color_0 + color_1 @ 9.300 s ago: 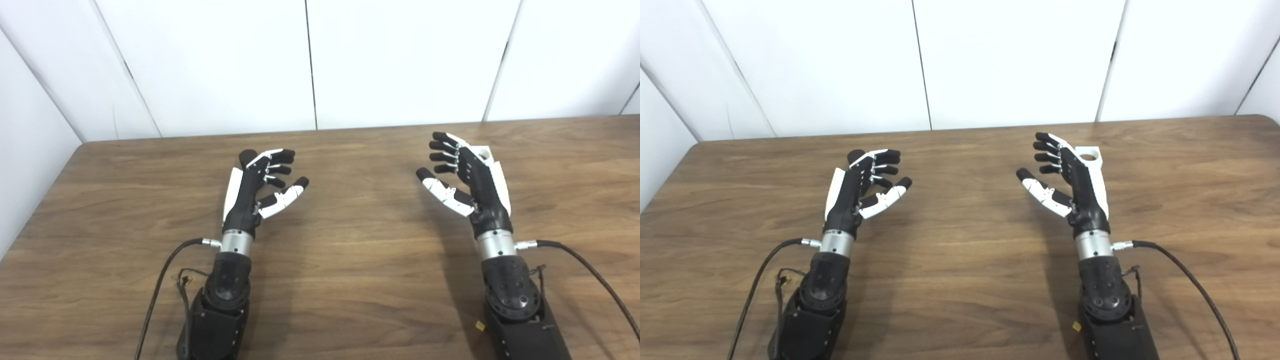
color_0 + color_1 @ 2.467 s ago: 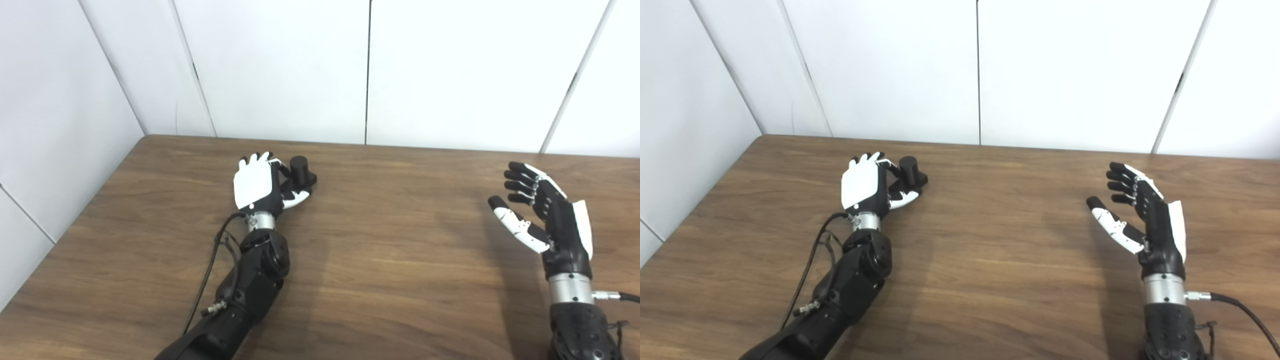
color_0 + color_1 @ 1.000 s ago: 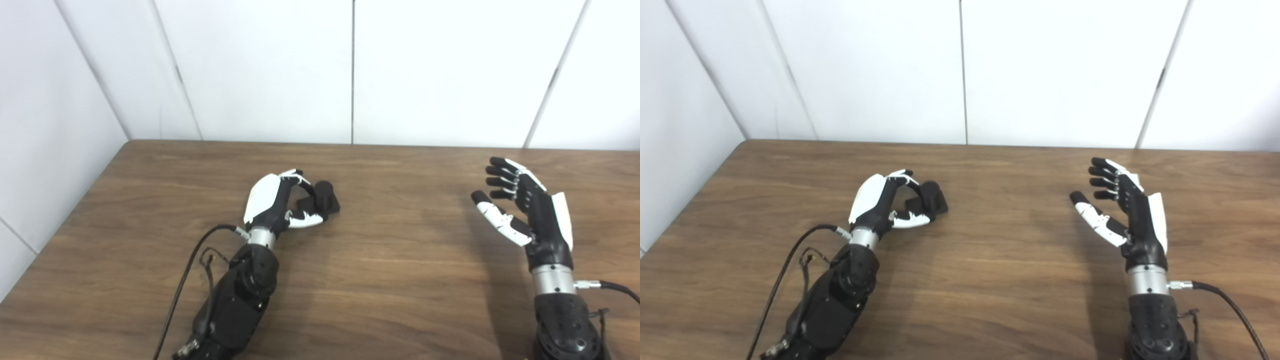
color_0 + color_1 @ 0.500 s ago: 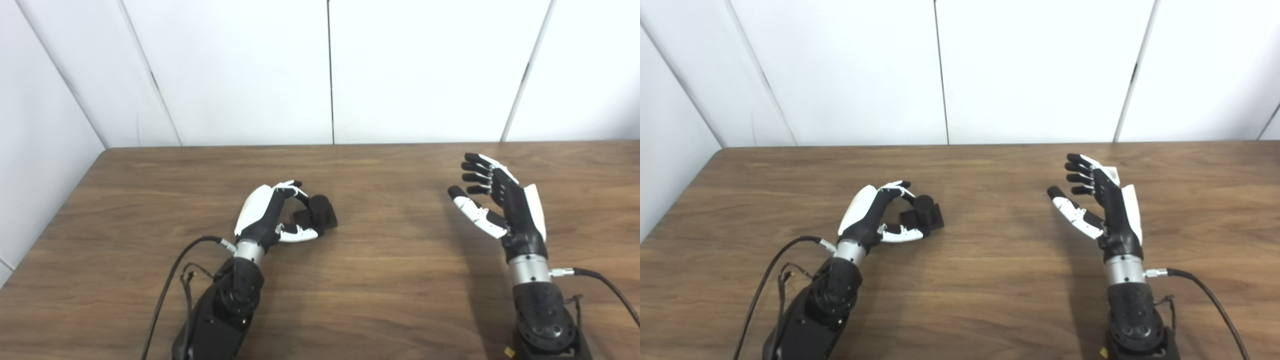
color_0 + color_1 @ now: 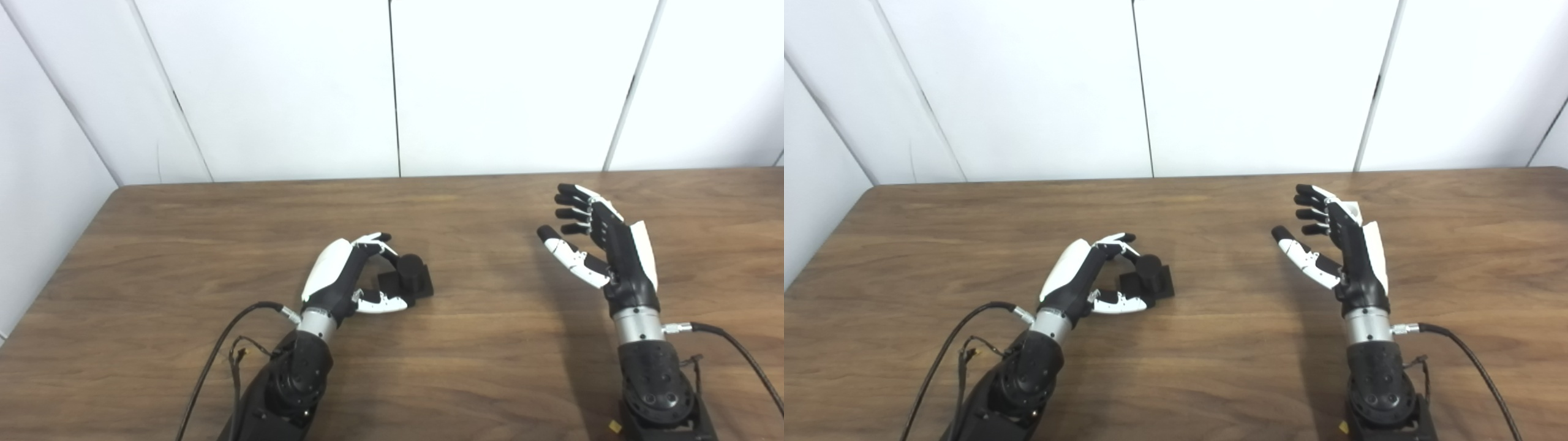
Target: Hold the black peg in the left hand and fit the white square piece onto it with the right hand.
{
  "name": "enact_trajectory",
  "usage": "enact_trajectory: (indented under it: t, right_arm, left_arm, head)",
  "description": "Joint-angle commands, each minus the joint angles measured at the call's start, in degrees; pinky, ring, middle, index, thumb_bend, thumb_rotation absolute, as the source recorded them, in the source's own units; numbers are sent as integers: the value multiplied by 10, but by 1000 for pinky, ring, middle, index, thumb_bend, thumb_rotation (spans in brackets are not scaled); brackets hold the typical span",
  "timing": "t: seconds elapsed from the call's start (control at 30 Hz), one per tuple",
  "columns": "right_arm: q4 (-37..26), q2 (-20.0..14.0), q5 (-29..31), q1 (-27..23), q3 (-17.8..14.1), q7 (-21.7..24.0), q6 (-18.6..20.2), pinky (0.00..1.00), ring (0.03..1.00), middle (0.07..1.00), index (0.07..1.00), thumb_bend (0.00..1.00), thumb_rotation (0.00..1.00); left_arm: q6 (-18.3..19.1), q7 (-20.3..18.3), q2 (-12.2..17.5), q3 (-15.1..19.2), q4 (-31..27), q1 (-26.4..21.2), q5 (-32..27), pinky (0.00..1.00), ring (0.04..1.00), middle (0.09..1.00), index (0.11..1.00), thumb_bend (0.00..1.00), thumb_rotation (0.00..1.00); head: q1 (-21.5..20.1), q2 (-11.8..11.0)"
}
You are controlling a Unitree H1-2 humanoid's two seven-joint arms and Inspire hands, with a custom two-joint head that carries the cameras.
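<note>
The black peg [image 5: 409, 278] is pinched by the left hand [image 5: 343, 275] low over the desk [image 5: 465, 343]. The right hand [image 5: 603, 245] is held spread and empty; the white square piece [image 5: 1355, 211] is glimpsed behind it.

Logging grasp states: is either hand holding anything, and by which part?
The left hand grips the black peg at its square base. The right hand holds nothing.

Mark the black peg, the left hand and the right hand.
black peg [image 5: 411, 267], left eye view, on its upright cylinder.
left hand [image 5: 339, 278], left eye view, on its back shell.
right hand [image 5: 1350, 245], right eye view, on its dark palm side.
</note>
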Motion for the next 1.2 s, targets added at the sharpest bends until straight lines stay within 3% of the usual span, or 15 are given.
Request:
enact_trajectory:
  t: [0.0, 0.4, 0.77, 0.87, 0.9, 0.93, 1.17]
  right_arm:
    - [-22, 0, -3, -23, 0, -7, -4, 644, 727, 765, 781, 534, 389]
    - [-25, -6, 5, -24, -2, 1, -1, 651, 730, 762, 778, 542, 392]
    - [-44, -30, -10, -33, -13, -4, 15, 654, 736, 781, 794, 546, 381]
    - [-53, -50, -29, -42, -21, -7, 25, 649, 732, 779, 792, 546, 386]
    - [-56, -55, -33, -43, -23, -7, 28, 654, 735, 780, 794, 539, 393]
    - [-59, -64, -34, -46, -27, -6, 29, 654, 741, 781, 795, 536, 388]
    - [-62, -108, -49, -67, -40, 0, 39, 655, 750, 781, 783, 556, 372]
  left_arm:
    - [-9, -19, -4, -11, -21, 1, -2, 829, 935, 890, 487, 511, 97]
    - [-15, -24, -11, -23, -30, 12, 9, 861, 949, 900, 489, 507, 99]
    - [-39, -18, 17, -19, -20, 18, 37, 900, 948, 899, 492, 509, 99]
    - [-51, -15, 23, -17, -10, 18, 36, 882, 948, 902, 492, 508, 99]
    - [-55, -14, 23, -16, -6, 18, 36, 876, 948, 903, 541, 737, 396]
    - [-59, -12, 23, -16, -3, 17, 37, 870, 947, 902, 550, 780, 451]
    - [-73, -7, 20, -10, 10, 17, 40, 852, 942, 902, 556, 834, 518]
  head:
    - [1, 1]
    - [-6, 6]
    - [-139, -9]
    - [-149, -12]
    - [-149, -12]
    - [-149, -14]
    - [-148, -13]
